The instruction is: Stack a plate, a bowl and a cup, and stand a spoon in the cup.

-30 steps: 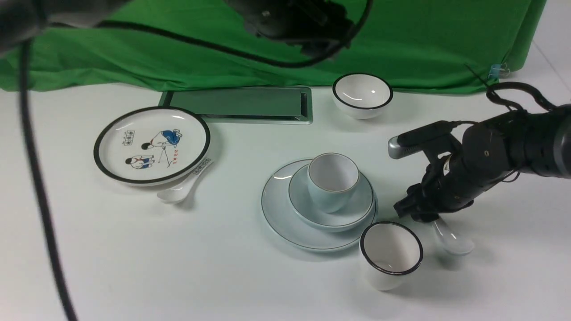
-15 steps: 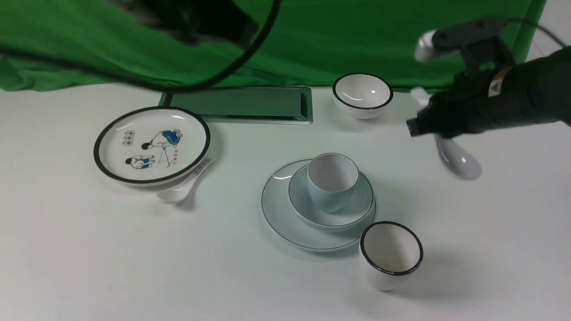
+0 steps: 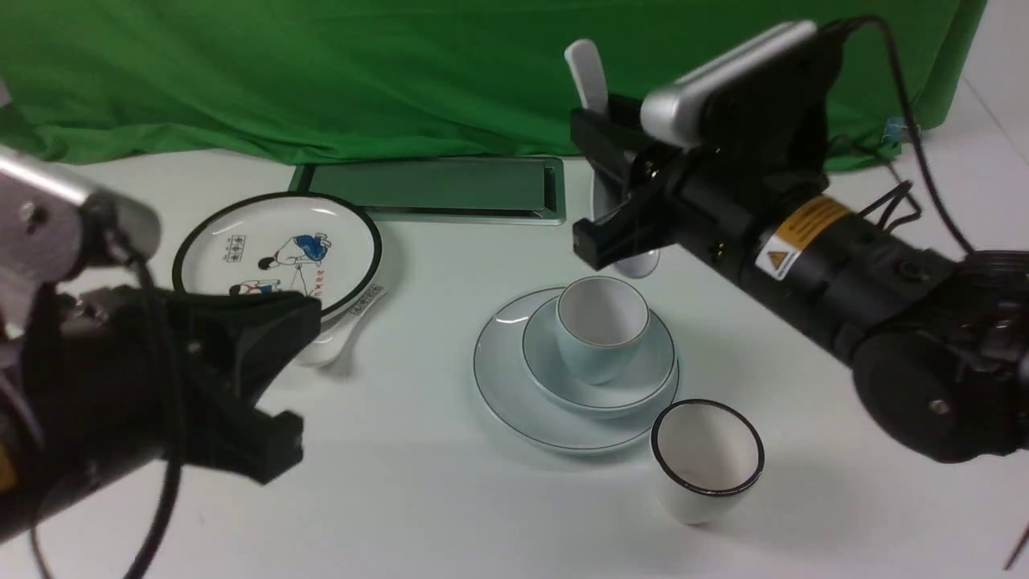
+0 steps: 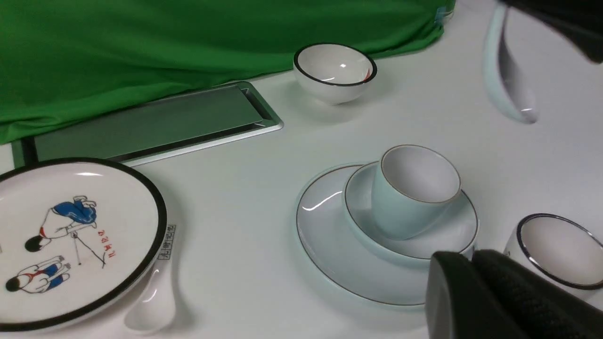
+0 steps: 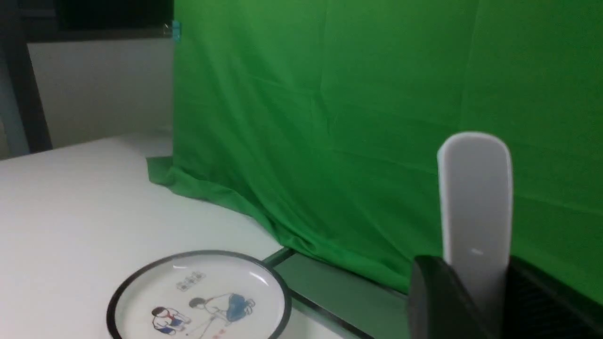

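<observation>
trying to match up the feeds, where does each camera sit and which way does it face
Front view: between the arms, facing forward; both arms and grippers show.
Left wrist view: on the left wrist, facing the stacked pale blue cup; its fingers show.
Right wrist view: on the right wrist, facing the green cloth; its fingers show.
Both wrist views share the cartoon plate.

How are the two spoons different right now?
The plain spoon is gripped in the air, bowl end down, while the labelled spoon lies on the table. The plain spoon's handle shows no writing; the labelled spoon's has dark characters near its end. Both are white.
</observation>
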Tool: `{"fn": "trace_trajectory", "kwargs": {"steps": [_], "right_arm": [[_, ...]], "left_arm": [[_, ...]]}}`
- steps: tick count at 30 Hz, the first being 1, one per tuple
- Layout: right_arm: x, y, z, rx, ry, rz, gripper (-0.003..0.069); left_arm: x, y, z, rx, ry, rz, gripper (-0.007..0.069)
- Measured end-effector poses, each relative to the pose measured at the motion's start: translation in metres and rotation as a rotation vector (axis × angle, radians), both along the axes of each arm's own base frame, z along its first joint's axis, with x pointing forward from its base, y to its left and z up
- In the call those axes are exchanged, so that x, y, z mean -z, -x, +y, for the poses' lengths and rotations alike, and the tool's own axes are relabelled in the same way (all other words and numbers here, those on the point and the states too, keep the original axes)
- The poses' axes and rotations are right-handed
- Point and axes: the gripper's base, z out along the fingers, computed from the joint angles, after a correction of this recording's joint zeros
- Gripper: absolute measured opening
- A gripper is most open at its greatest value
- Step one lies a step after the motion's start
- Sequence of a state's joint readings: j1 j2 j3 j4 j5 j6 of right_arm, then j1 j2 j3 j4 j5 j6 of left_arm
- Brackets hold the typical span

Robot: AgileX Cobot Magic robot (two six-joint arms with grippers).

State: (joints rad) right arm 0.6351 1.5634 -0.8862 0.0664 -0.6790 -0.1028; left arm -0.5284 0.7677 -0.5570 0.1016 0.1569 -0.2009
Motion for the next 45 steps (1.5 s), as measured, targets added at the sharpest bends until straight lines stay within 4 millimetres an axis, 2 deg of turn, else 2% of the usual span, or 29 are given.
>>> {"fn": "trace_trajectory", "kwargs": {"steps": [4,7,12,17,25,34,37,38,41,44,45], "right_arm": [[0.033,-0.013,0.009,0.001,0.015,0.028,0.0163],[0.051,-0.018,0.013,0.000,0.021,0.036,0.0163],[0.068,-0.023,0.017,0.001,0.039,0.053,0.0170],[0.077,-0.026,0.015,0.039,0.067,0.059,0.0181],[0.080,-0.032,0.006,0.155,0.045,0.088,0.0197],[0.090,-0.034,0.007,0.162,0.066,0.110,0.0279],[0.074,-0.030,0.005,0.155,0.057,0.111,0.0266],[0.063,-0.027,0.003,0.150,0.050,0.110,0.0248],[0.030,-0.012,-0.005,0.123,0.051,0.144,0.0175],[-0.016,0.016,-0.021,0.081,0.068,0.150,0.0064],[-0.015,0.016,-0.021,0.079,0.077,0.158,0.0059]], "left_arm": [[0.002,0.017,0.010,-0.005,0.036,-0.014,-0.0006],[0.001,0.024,0.014,-0.008,0.035,-0.008,-0.0006],[0.006,0.027,0.016,-0.014,0.005,0.044,-0.0006],[0.009,0.027,0.017,-0.018,-0.017,0.075,-0.0006],[0.011,0.028,0.017,-0.013,-0.046,0.082,-0.0006],[0.016,0.031,0.020,-0.019,-0.093,0.149,-0.0006],[0.011,0.042,0.028,-0.034,-0.145,0.234,-0.0006],[0.010,0.046,0.031,-0.039,-0.158,0.252,-0.0006],[0.007,0.064,0.044,-0.060,-0.200,0.289,-0.0006],[0.007,0.088,0.062,-0.084,-0.201,0.240,-0.0006],[0.008,0.088,0.062,-0.084,-0.202,0.241,-0.0006]]}}
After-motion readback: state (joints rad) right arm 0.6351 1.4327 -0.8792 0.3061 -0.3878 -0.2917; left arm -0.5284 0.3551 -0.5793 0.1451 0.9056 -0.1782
